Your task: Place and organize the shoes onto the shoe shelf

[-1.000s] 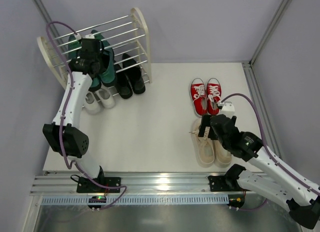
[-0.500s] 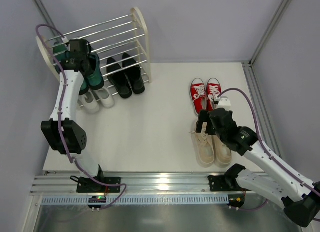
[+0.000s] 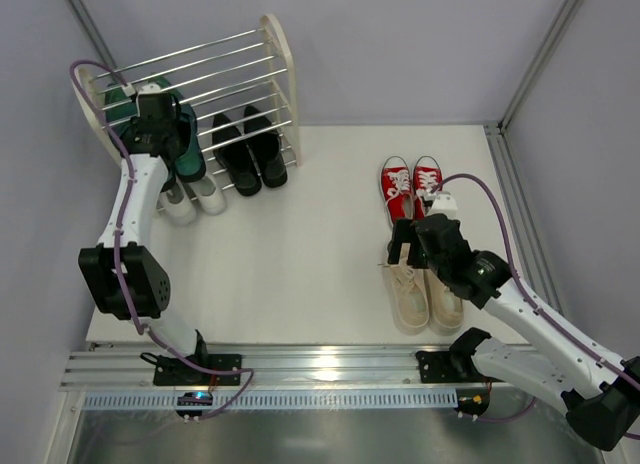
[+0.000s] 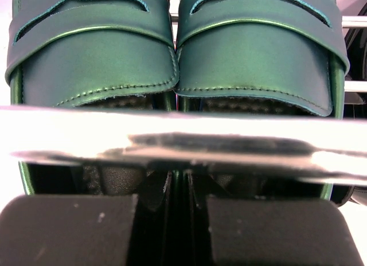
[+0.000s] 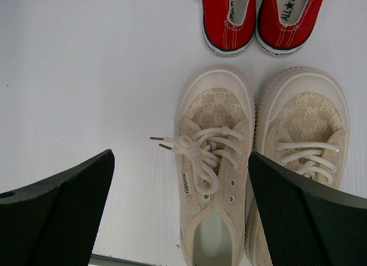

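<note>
The dark green loafers (image 3: 188,146) are held as a pair at the left end of the shoe shelf (image 3: 281,46). My left gripper (image 3: 165,132) is shut on their inner walls. In the left wrist view the loafers (image 4: 97,59) fill the frame behind a silver shelf rod (image 4: 183,143), and my left gripper (image 4: 178,191) pinches the two walls together. Black dress shoes (image 3: 250,149) sit on the shelf's right half. White sneakers (image 3: 195,196) stand below the loafers. My right gripper (image 3: 405,246) is wide open over the left beige sneaker (image 5: 212,163), with the red sneakers (image 5: 258,16) just beyond.
The red sneakers (image 3: 412,189) and the beige sneakers (image 3: 425,289) stand toe to heel on the white table at the right. A metal rail (image 3: 300,369) runs along the near edge. Grey walls close in the left, back and right.
My left arm has carried the green loafers left and down to the shelf's left end. My right gripper has shifted slightly away from the near edge over the beige sneakers.
</note>
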{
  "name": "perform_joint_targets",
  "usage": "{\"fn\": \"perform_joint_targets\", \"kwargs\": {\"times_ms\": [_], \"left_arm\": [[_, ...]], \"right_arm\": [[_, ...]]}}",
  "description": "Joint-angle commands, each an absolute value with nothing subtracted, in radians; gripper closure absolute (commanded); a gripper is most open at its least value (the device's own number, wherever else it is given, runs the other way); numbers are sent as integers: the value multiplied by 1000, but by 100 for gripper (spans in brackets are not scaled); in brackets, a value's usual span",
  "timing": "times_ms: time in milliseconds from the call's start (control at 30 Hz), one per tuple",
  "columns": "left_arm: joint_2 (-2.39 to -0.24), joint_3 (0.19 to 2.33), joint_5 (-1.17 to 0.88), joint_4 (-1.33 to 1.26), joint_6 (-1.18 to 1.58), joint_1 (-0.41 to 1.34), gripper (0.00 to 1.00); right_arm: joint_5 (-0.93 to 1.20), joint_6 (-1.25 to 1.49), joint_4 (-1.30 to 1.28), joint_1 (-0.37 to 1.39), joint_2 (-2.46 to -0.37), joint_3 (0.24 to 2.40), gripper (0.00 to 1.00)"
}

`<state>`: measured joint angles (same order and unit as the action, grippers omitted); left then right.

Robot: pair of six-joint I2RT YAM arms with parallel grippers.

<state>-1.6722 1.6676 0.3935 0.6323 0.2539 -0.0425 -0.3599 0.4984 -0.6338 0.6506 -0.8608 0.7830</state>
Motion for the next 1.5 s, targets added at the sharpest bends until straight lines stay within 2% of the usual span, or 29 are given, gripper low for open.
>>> {"fn": "perform_joint_targets", "kwargs": {"times_ms": [0,233,333,367,433,467,633,900,933,1000,1067,1233,1367,1467], "left_arm": [[-1598,1674,479,328,270,-55,99],[-1609,1597,463,204,256,-55,95],[-1626,1588,457,186,252,-57,86],[-1632,1598,457,189,249,-55,77],[-1657,1614,457,224,245,-57,69],[-1660,1617,454,233,245,-55,61],[-1626,1586,446,245,267,-55,49],[-1539,1611,434,360,325,-32,41],[-1504,1602,436,370,328,-9,36],[-1465,1580,459,371,337,41,34],[-1407,1540,471,365,344,101,22],[-1339,1516,508,431,413,225,18],[-1296,1429,535,448,454,402,17],[-1273,1359,552,436,498,537,16]], "right_arm": [[-351,483,-592,646,-871,810,1],[-353,476,-578,643,-877,807,1],[-350,472,-572,640,-881,805,1],[-347,471,-572,638,-884,805,1],[-345,472,-571,638,-887,805,1],[-341,471,-569,637,-887,805,1],[-337,468,-568,637,-879,801,1],[-333,472,-561,635,-856,787,1],[-333,476,-561,635,-853,787,2],[-340,479,-561,634,-847,787,2],[-351,480,-564,632,-838,793,2],[-415,509,-600,608,-819,815,3],[-399,538,-669,485,-848,845,3],[-309,535,-678,309,-913,870,3]]}}
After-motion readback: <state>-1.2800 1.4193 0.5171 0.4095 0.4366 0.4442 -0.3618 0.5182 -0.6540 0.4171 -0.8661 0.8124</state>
